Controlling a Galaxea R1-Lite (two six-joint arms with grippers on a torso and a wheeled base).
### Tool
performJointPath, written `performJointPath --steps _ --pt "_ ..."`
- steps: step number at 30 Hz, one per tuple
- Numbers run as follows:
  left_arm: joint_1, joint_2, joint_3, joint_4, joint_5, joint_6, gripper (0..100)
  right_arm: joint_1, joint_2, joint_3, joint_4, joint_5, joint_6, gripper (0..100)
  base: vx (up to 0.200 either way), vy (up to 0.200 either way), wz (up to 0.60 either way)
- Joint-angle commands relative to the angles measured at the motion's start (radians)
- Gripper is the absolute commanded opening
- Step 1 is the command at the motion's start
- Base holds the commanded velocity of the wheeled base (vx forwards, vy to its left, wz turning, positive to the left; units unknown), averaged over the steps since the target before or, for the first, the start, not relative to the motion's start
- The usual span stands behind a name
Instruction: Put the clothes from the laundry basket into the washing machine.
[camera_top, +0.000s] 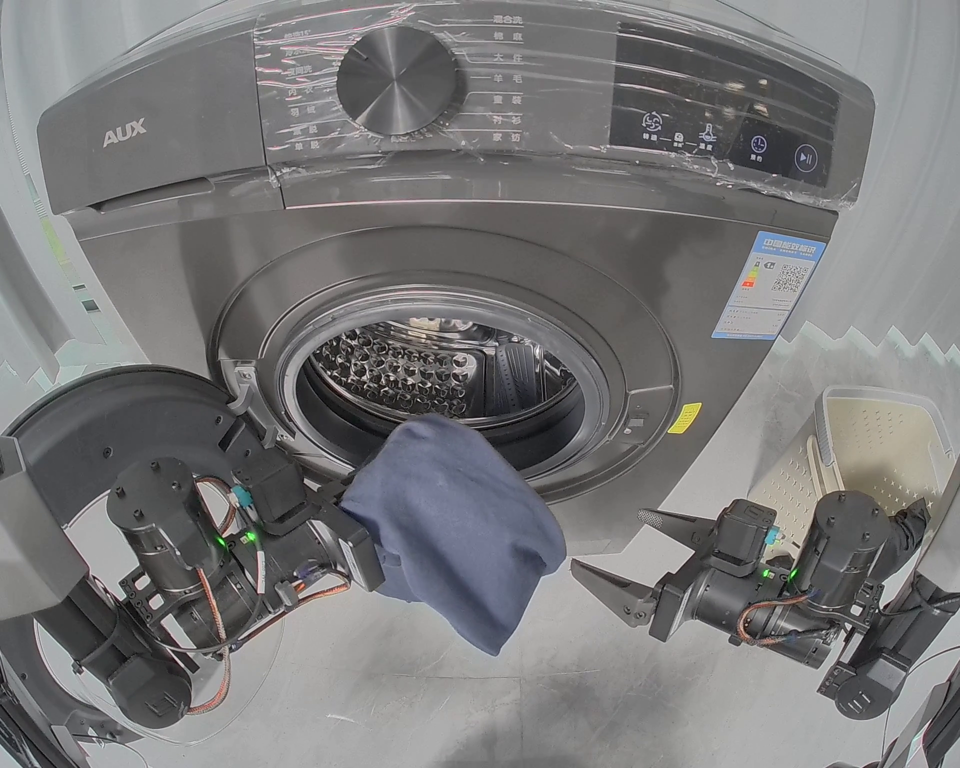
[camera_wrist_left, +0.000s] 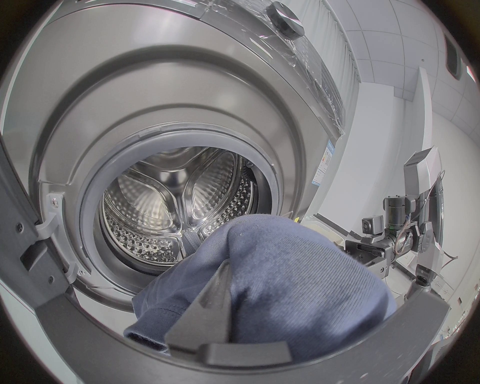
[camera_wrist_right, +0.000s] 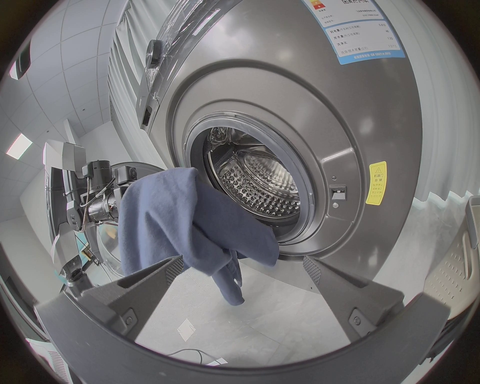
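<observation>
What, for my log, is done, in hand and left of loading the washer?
Done: the door is open. In hand: the left gripper holds a blue garment at the drum mouth, not yet inside. Left: pushing it in; the drum looks empty, the right gripper is open, what remains in the laundry basket cannot be judged.

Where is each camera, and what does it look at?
Head: up top, looking down at the washing machine; both arms, left hand holding blue cloth, right hand open.
Left wrist: on left arm, facing the drum; own finger against the cloth.
Right wrist: on right arm, facing the drum; own open fingers.
Shared: all see cloth and drum.
</observation>
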Motion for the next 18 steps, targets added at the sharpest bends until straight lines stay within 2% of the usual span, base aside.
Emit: performJointPath --steps 1,15,18 --pt "-0.017 0.001 0.004 -0.001 0.001 0.000 0 0.004 -0.004 0.000 -0.002 0.000 0.000 100 0.200 0.000 0.00" --pt "-0.032 0.002 -0.013 -0.001 0.009 0.005 0 0.040 -0.011 0.002 -0.002 -0.006 0.003 100 0.000 0.000 0.00" --pt "-0.035 0.007 -0.023 0.001 0.013 -0.005 0 0.044 -0.041 0.002 -0.002 -0.006 0.001 100 0.000 0.000 0.00"
